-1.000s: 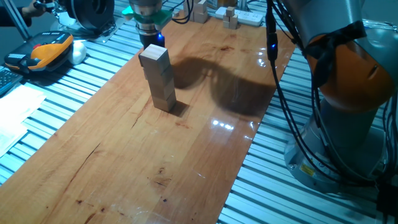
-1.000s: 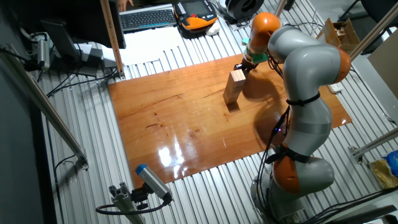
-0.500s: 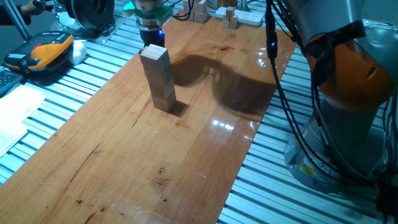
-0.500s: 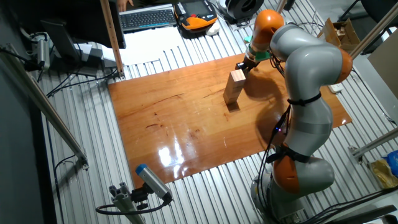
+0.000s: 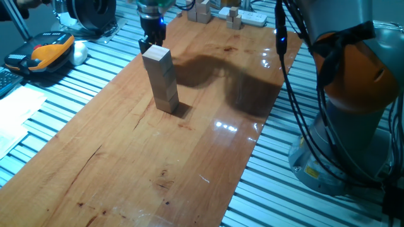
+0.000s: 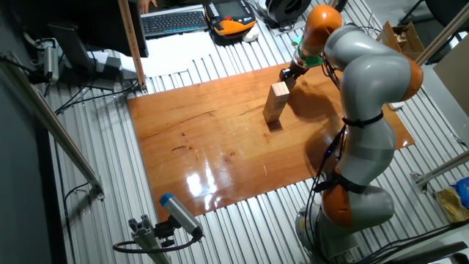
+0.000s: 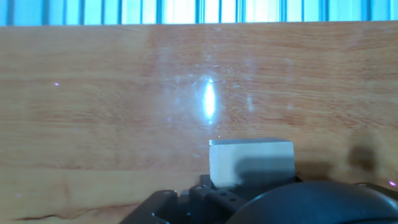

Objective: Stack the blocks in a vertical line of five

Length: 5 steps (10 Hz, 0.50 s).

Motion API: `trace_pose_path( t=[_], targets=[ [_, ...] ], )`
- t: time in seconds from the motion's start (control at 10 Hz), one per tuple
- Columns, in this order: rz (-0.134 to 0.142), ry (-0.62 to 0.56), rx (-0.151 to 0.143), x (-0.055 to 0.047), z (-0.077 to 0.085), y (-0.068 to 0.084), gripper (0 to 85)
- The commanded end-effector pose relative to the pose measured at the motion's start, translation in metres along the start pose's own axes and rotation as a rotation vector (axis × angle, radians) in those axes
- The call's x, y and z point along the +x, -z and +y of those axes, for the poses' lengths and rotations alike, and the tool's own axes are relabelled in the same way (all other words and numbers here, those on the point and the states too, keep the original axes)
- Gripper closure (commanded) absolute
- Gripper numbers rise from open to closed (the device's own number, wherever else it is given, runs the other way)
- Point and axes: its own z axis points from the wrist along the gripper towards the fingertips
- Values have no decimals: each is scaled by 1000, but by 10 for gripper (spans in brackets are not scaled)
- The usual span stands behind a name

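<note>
Several pale wooden blocks stand as one upright stack on the wooden table board; the stack also shows in the other fixed view. My gripper hangs just behind the stack's top, near the board's far edge, with its fingers closed on a block. It shows as the gripper beside the top block. In the hand view, this block's face lies between the fingers, and the fingertips are out of sight.
A cluster of small wooden pieces and another sit at the far end. An orange-black pendant lies left of the board. The arm's base and cables stand at the right. A wooden post rises at the board's corner.
The gripper has lifted. The stack has not moved.
</note>
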Motion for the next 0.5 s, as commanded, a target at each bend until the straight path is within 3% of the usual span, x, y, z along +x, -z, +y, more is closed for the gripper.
trace_pose_path(
  t=[0.0, 0.4],
  targets=[
    [2, -6, 0, 0, 5, 24, 850],
    [12, -36, 56, 9, 23, 99, 850]
  ],
)
